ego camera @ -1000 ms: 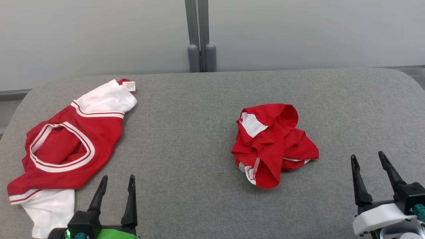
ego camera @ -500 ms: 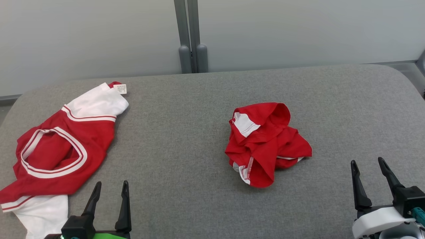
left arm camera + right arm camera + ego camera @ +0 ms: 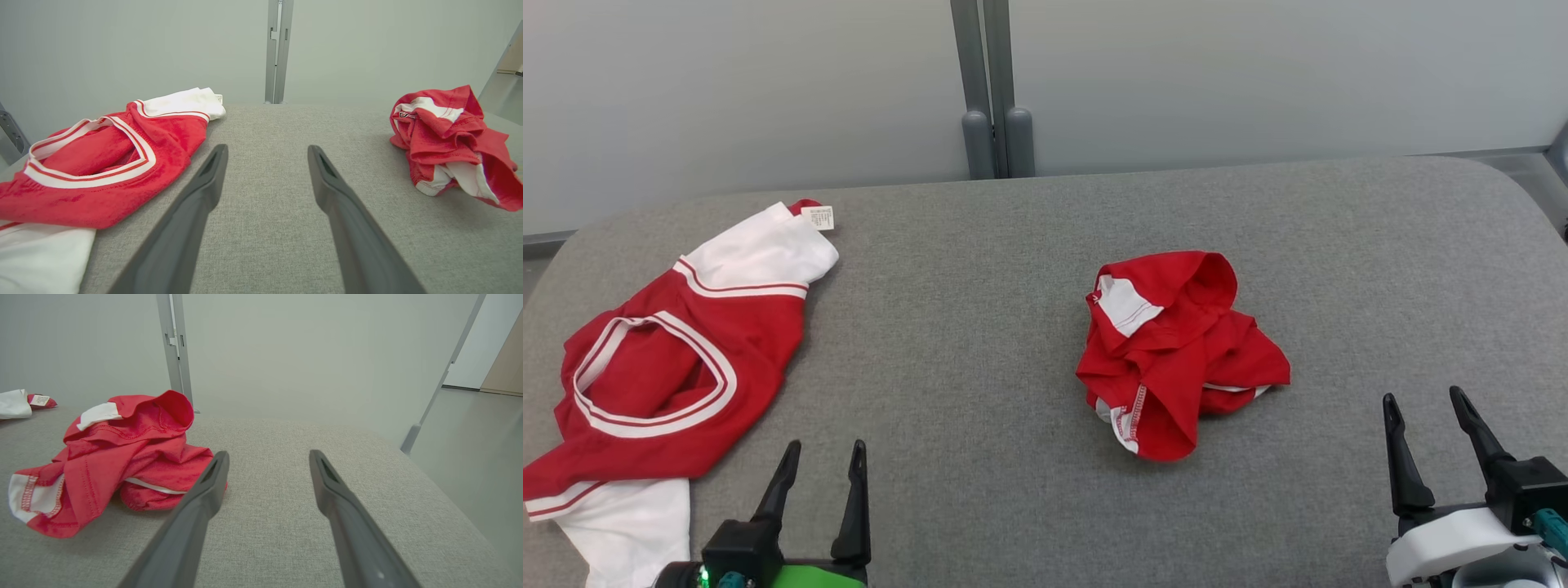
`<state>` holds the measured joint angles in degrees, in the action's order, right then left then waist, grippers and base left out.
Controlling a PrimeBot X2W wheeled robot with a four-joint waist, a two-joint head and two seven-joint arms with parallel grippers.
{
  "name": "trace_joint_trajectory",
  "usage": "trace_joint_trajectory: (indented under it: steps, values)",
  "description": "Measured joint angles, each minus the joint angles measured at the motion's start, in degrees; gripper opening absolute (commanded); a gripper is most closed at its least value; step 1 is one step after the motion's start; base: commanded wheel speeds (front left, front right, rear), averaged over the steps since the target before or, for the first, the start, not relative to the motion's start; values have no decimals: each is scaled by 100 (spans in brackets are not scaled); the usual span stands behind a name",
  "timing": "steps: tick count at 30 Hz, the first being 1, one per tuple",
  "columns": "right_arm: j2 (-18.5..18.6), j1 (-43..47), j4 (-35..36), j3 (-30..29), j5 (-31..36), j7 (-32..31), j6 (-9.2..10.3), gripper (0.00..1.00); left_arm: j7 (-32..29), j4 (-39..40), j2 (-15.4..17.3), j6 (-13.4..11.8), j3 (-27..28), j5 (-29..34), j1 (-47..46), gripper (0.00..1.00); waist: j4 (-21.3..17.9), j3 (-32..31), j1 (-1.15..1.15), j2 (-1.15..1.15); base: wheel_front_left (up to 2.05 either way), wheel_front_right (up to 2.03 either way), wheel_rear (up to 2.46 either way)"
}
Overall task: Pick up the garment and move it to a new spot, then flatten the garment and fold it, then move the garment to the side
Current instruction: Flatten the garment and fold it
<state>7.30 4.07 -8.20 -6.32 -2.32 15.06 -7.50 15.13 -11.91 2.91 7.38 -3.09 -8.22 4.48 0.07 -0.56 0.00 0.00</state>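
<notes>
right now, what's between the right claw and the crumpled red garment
Only bare grey fabric surface. In the head view the right claw stands open, apart from the crumpled red garment, with nothing lying between them.

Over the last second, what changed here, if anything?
The head camera turned slightly, so the whole view slid left; that is no move of things. The left gripper then edged right, toward the middle. Nothing was gripped or released. The crumpled garment and the spread garment lie as before; the right gripper stays put, both grippers open.
</notes>
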Motion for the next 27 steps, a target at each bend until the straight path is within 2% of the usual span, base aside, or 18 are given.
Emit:
trace_joint_trajectory:
  steps: [3,7,9,12,15,18,20,24,25,26,27]
  values:
    - [3,-58,27,24,-7,0,0,100,1,7,1,0,-410,-297,-208,100,-38,25,0,0,0,0,0]
    - [-10,-199,71,105,-38,0,0,100,-5,-293,-4,2,-1574,-776,-625,100,-173,77,0,0,0,0,0]
    - [-22,-261,80,179,-54,0,0,100,-259,-599,-10,2,-2293,-1091,-804,100,-270,112,0,0,0,0,0]
    - [-75,-389,79,254,-89,0,0,100,-512,-979,-31,18,-2927,-1492,-1223,100,-449,201,0,0,0,0,0]
    - [-119,-431,56,261,-112,0,0,100,-564,-1363,-30,-30,-3201,-1967,-1538,100,-664,308,0,0,0,0,0]
    - [-122,-428,29,203,-123,0,0,100,-516,-1749,-15,-249,-3316,-2087,-1813,100,-870,402,0,0,0,0,0]
    - [-121,-420,24,141,-125,0,0,100,-487,-1892,-20,-344,-3353,-2390,-1935,100,-994,460,0,0,0,0,0]
    - [-126,-387,23,100,-137,0,0,100,-422,-2275,-19,-435,-3493,-2528,-2182,100,-1204,571,0,0,0,0,0]
    - [-130,-386,22,97,-137,0,0,100,-402,-2319,-18,-425,-3524,-2670,-2237,89,-1248,597,0,0,0,0,0]
    - [-132,-386,23,88,-138,0,0,100,-401,-2347,-20,-400,-3549,-2777,-2275,36,-1276,618,0,0,0,0,0]
    - [-135,-386,23,79,-138,0,0,100,-394,-2380,-22,-379,-3574,-2864,-2316,0,-1302,647,0,0,0,0,0]
